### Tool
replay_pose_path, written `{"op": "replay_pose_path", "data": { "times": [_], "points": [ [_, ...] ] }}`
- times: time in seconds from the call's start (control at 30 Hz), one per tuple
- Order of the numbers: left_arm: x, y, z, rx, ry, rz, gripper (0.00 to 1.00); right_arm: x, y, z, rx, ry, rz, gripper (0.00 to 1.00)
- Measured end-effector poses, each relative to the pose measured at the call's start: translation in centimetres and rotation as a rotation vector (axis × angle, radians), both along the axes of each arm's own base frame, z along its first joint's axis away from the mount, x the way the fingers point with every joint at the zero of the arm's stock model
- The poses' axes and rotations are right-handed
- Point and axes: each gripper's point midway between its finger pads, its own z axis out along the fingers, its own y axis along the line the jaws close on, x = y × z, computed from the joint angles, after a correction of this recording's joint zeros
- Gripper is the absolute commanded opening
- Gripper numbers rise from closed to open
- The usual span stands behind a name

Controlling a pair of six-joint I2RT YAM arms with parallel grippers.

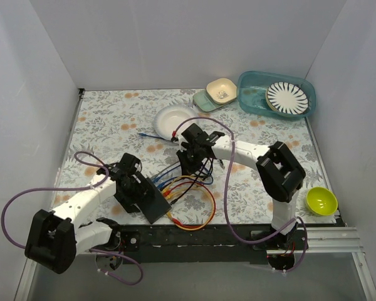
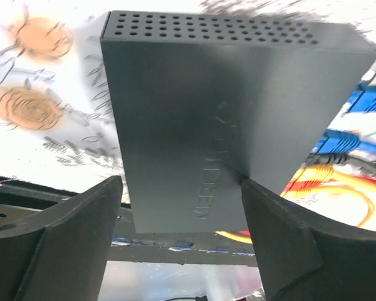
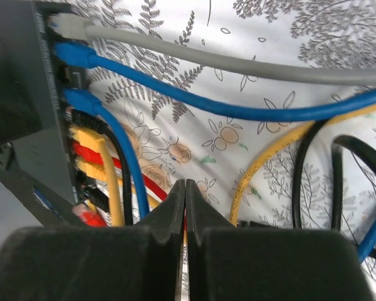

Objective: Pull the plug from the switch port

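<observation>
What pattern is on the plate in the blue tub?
The plate is white with dark fanning stripes; top external view shows it best.

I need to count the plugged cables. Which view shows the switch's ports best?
Right wrist: the switch port row faces it, plugs distinct. Top external shows it small; left wrist shows only its plain top.

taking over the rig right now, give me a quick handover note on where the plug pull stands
Left gripper: open around the switch, a finger to each side.
Right gripper: shut, nothing between its fingers, hanging over the cables just short of the port row.
Plugs: grey, blue, yellow, red and black ones sit in that row; one socket between the two blue plugs looks empty.
Done: left fingers placed around the switch.
Left: brace the switch, open the right gripper, close on one plug, pull it straight out.
</observation>
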Motion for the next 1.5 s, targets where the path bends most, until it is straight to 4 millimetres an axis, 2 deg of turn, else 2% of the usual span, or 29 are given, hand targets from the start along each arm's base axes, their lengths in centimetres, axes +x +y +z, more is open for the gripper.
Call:
{"op": "replay_pose_path", "data": {
  "times": [0.07, 0.17, 0.27, 0.37, 0.4, 0.43, 0.5, 0.57, 0.77, 0.9, 0.97, 1.03, 1.17, 1.3, 1.5],
  "points": [
    [0.8, -0.2, 0.4, 0.009, -0.012, -0.013, 0.86, 0.1, -0.7, 1.0, 0.020, -0.014, -0.038, 0.01],
    [3.1, -0.8, 2.0, 0.005, -0.074, -0.034, 0.89, 0.6, -2.7, 2.7, 0.063, -0.026, -0.127, 0.01],
    [6.1, -2.0, 4.5, -0.028, -0.179, -0.058, 0.89, 1.6, -5.9, 3.8, 0.102, -0.025, -0.258, 0.01],
    [8.0, -2.9, 6.0, -0.052, -0.249, -0.090, 0.89, 2.6, -9.1, 4.3, 0.118, -0.034, -0.383, 0.01],
    [8.3, -3.1, 6.1, -0.054, -0.256, -0.098, 0.89, 2.7, -9.9, 4.3, 0.118, -0.038, -0.412, 0.04],
    [8.4, -3.1, 6.0, -0.052, -0.255, -0.106, 0.89, 2.7, -10.5, 4.3, 0.118, -0.044, -0.431, 0.11],
    [8.1, -2.8, 5.5, -0.034, -0.236, -0.111, 0.89, 2.3, -11.1, 4.4, 0.113, -0.050, -0.445, 0.27],
    [7.8, -2.2, 5.1, 0.000, -0.217, -0.099, 0.91, 2.2, -11.2, 4.8, 0.121, -0.060, -0.453, 0.33],
    [5.8, 1.6, 3.8, 0.176, -0.104, 0.066, 0.93, 2.6, -11.1, 7.5, 0.166, -0.129, -0.452, 0.34],
    [4.6, 2.8, 4.3, 0.207, -0.076, 0.165, 0.95, 3.0, -11.0, 9.2, 0.195, -0.167, -0.453, 0.33],
    [4.2, 2.9, 4.6, 0.194, -0.086, 0.199, 0.95, 2.8, -11.1, 9.9, 0.209, -0.178, -0.452, 0.33],
    [3.1, 3.0, 3.7, 0.182, -0.066, 0.217, 0.97, 2.6, -11.2, 10.6, 0.223, -0.191, -0.452, 0.33],
    [-0.6, 2.8, -0.4, 0.115, 0.014, 0.230, 0.98, 2.0, -11.5, 12.1, 0.256, -0.214, -0.445, 0.33],
    [-0.3, 1.7, -1.1, 0.001, -0.085, 0.239, 0.98, 1.3, -11.7, 13.3, 0.281, -0.224, -0.435, 0.33],
    [1.9, -0.6, -1.0, -0.100, -0.124, 0.200, 0.98, 0.3, -12.3, 13.7, 0.275, -0.225, -0.428, 0.33]
  ]
}}
